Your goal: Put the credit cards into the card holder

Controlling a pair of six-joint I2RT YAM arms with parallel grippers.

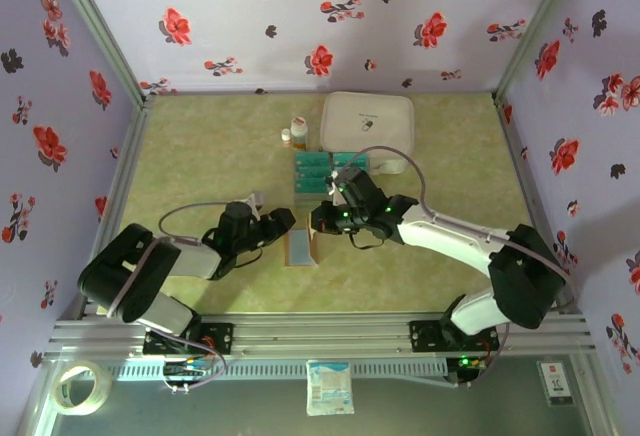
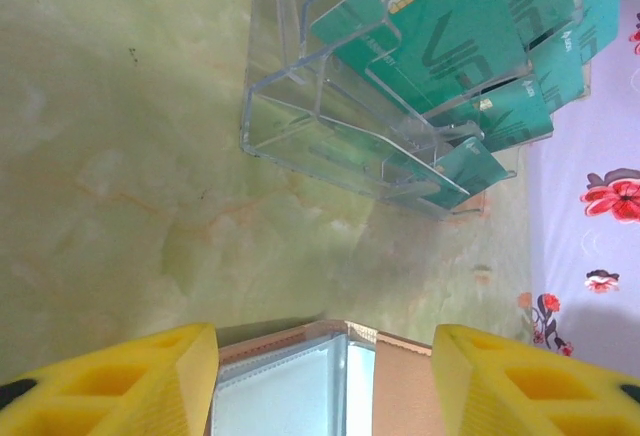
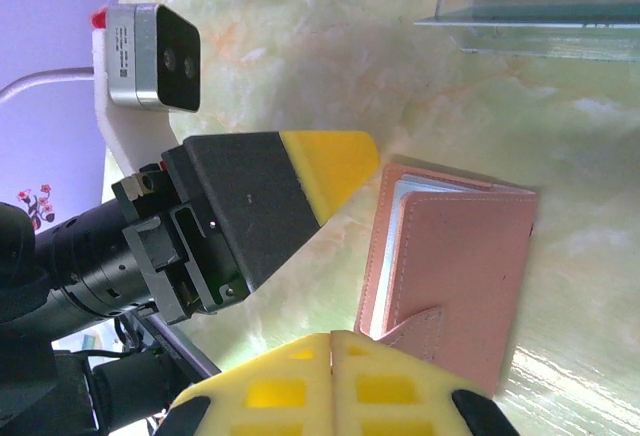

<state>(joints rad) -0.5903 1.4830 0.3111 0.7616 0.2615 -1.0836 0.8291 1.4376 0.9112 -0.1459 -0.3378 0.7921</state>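
While your left gripper (image 2: 324, 356) hangs low over the card holder (image 2: 290, 396), its yellow fingers (image 2: 130, 381) stand well apart and clasp nothing; the holder's pale inside shows between them. You find the holder near the middle of the bench (image 1: 200, 156), a little toward the near edge, lying flat with its pink cover slightly ajar. From the right wrist view you see one tip of the left gripper just beside the holder's long edge. Your right gripper (image 3: 331, 341) has its fingers pressed together with nothing between them, close to the holder's strap; you cannot tell whether they touch it. The credit cards (image 2: 450, 46) sit upright in the clear tray (image 2: 300, 126), just beyond the holder toward the far edge. A white case (image 1: 367, 121) lies by the far edge, two small bottles (image 1: 297, 131) beside it.
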